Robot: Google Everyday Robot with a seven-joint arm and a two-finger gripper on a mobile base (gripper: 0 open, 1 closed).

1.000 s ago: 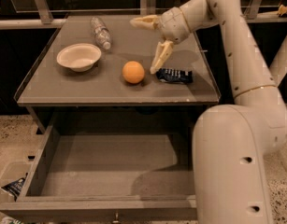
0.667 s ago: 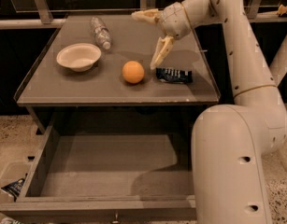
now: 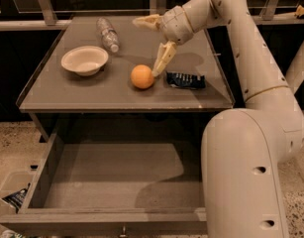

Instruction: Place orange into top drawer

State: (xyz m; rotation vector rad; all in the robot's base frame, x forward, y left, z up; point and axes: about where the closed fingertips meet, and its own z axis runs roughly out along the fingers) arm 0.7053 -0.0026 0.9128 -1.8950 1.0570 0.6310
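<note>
Two fingers (image 3: 163,58) of the end effector (image 3: 152,42) splay wide, gripping nothing; the lower tip hangs just beside the orange (image 3: 142,77) (near the front edge of the tabletop (image 3: 67,95)). Below, the top drawer (image 3: 112,175) stands pulled out.

I see my gripper (image 3: 145,47) over the middle of the cabinet top (image 3: 67,90), its two fingers spread wide. One finger (image 3: 164,58) points down and the other reaches out level. Right at the tip of the down-pointing finger sits the orange (image 3: 142,77); I cannot tell whether they touch. Just on the other side of that finger lies a dark snack packet (image 3: 186,80). Beyond the level finger's tip lies a clear plastic bottle (image 3: 108,33) on its side, and further out that way stands a cream-white bowl (image 3: 84,60). Well below the gripper, the top drawer (image 3: 112,182) stands pulled out.
</note>
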